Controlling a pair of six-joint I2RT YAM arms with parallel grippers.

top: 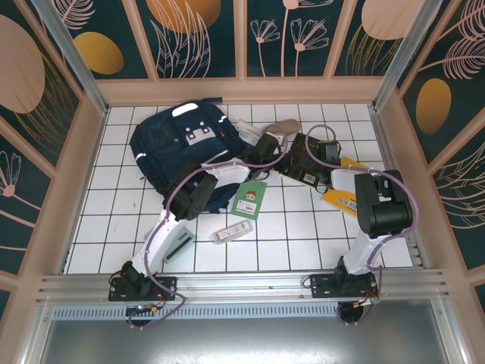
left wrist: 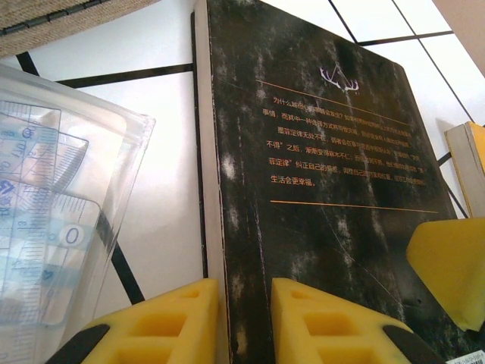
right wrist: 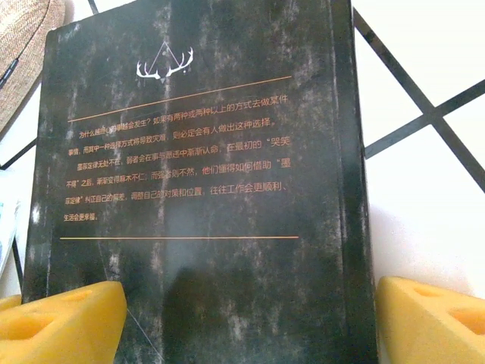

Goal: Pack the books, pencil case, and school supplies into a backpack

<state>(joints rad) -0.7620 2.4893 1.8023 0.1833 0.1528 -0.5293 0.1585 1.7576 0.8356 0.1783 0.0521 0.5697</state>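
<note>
Black book [right wrist: 204,189] on desk [top: 295,243], right of backpack [top: 178,140], back cover up. Left gripper [left wrist: 244,292]: fingers narrow, pinching the book's long edge. Right gripper [right wrist: 250,303]: fingers wide, one over the book's cover, the other just beyond its edge, not clamping. Clear packet [left wrist: 53,227] lies just beside the pinched edge; yellow book [left wrist: 474,167] is near the other side. Risks, as judged: a thin edge pinch may let the cover peel open, or the book may swing and slip on lifting. Uneven pulls from the two arms would twist it. A sweep toward the backpack could drag the packet. Cannot tell whether the backpack's mouth is open.
</note>
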